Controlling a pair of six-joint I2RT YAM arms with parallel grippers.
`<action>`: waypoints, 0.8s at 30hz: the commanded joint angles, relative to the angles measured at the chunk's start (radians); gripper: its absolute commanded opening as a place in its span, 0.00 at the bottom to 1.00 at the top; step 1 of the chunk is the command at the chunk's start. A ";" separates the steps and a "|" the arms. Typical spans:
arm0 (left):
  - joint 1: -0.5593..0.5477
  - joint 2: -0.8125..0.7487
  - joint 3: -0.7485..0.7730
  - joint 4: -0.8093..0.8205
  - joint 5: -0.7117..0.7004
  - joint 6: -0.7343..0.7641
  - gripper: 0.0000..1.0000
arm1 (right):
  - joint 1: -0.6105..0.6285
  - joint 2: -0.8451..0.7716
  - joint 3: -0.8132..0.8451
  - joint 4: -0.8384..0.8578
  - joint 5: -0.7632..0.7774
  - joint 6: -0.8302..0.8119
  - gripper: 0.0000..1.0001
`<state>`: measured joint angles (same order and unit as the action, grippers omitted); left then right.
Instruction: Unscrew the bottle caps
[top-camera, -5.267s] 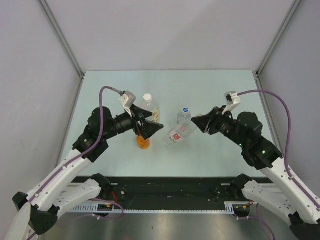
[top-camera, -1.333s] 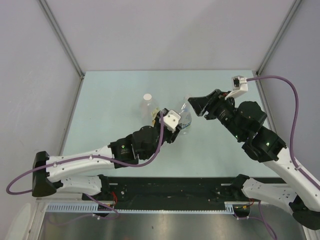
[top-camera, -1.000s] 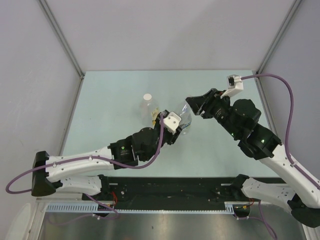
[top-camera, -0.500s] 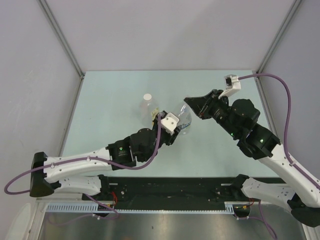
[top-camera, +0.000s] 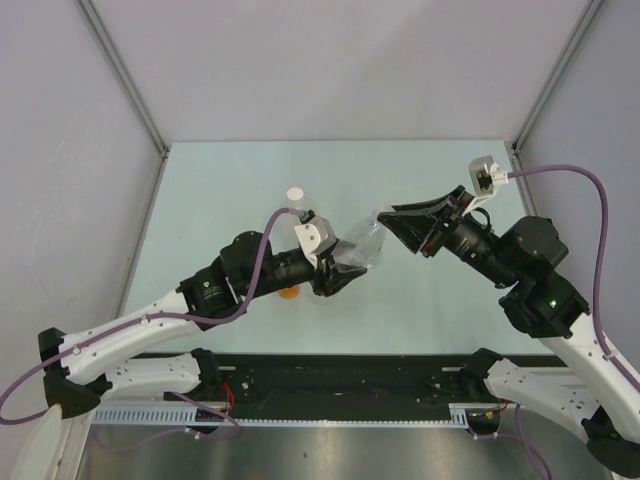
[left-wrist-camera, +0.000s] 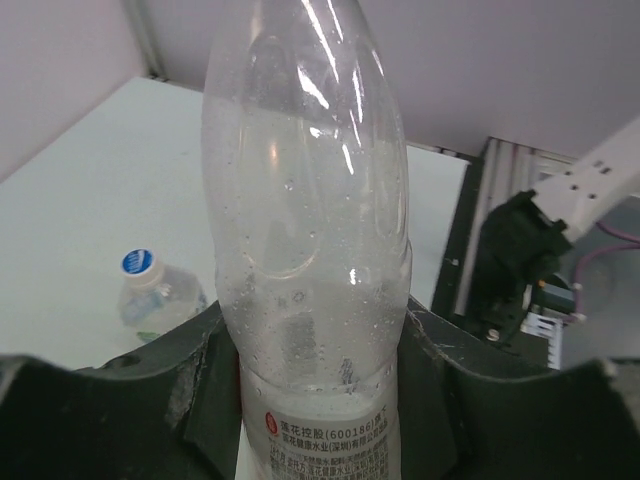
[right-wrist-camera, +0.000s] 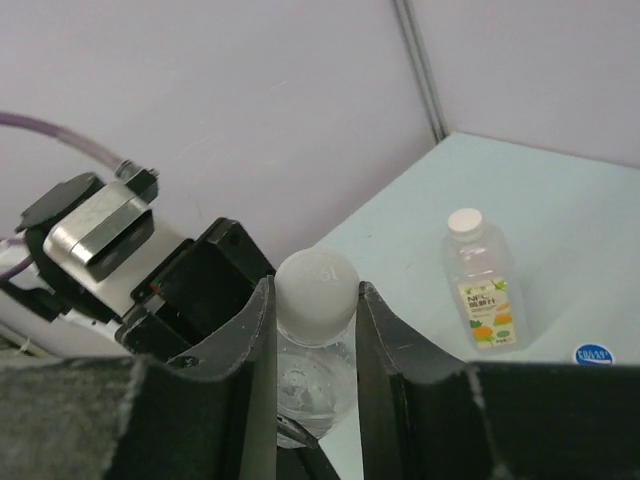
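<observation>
My left gripper (top-camera: 338, 277) (left-wrist-camera: 320, 375) is shut on the lower body of a clear bottle (top-camera: 362, 246) (left-wrist-camera: 305, 230) with a white printed label, held off the table and tilted toward the right arm. Its white cap (right-wrist-camera: 316, 291) sits squeezed between the fingers of my right gripper (top-camera: 386, 215) (right-wrist-camera: 314, 305), which is shut on it. A second bottle (top-camera: 297, 204) (right-wrist-camera: 482, 292) with a white cap and a yellow-orange label stands on the table at the back left. A small bottle with a blue cap (left-wrist-camera: 137, 263) (right-wrist-camera: 593, 354) stands on the table to the right of it.
An orange object (top-camera: 290, 292) shows on the table (top-camera: 220, 180) just under my left forearm. Grey walls close in the table on three sides, and a black rail (top-camera: 340, 385) runs along the near edge.
My right gripper has closed on the white cap of the held bottle. The left arm has swung its elbow back and left, tilting the bottle toward the right gripper.
</observation>
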<state>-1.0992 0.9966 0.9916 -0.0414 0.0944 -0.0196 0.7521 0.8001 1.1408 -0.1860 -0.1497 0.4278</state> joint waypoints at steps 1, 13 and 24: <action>0.005 -0.018 0.047 0.000 0.379 -0.028 0.00 | -0.002 0.002 -0.021 0.019 -0.261 -0.127 0.00; 0.151 0.006 0.064 0.117 0.904 -0.103 0.00 | -0.011 -0.044 -0.042 0.049 -0.628 -0.239 0.00; 0.177 0.079 0.076 0.273 1.156 -0.233 0.00 | -0.020 -0.056 -0.042 0.000 -0.859 -0.325 0.00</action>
<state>-0.9176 1.0630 1.0153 0.0296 1.1061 -0.1806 0.7353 0.7269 1.1217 -0.0765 -0.8410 0.1490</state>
